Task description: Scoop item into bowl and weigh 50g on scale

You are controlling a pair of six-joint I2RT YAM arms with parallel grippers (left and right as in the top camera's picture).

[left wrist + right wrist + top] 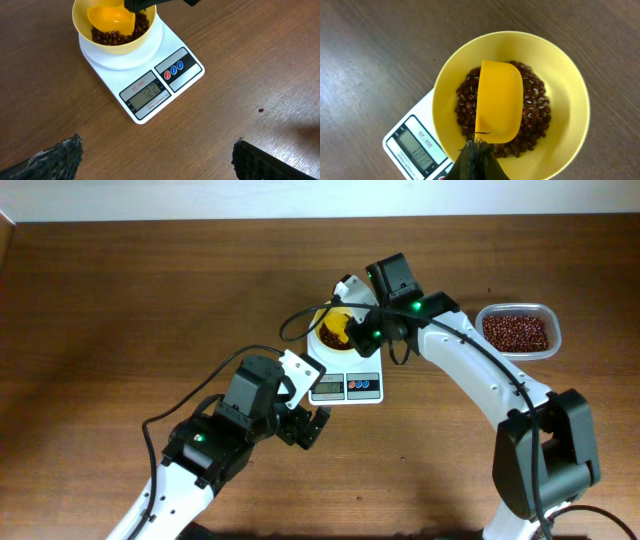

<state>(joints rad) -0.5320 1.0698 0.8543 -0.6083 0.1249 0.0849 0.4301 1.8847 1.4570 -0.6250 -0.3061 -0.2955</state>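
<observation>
The pale-yellow bowl (330,332) stands on the white scale (345,385). It holds dark reddish-brown beans (535,112). My right gripper (479,150) is shut on the yellow scoop (499,100), whose empty cup sits over the beans inside the bowl (565,75). In the left wrist view the bowl (117,42), the scoop (111,17) and the scale (150,95) show, and the display reads about 122. My left gripper (157,157) is open and empty above the table, in front of the scale (305,425). More beans fill a clear tub (516,332) at the right.
A single loose bean (260,110) lies on the wooden table to the right of the scale. The right arm (480,370) arches over the table between the tub and the scale.
</observation>
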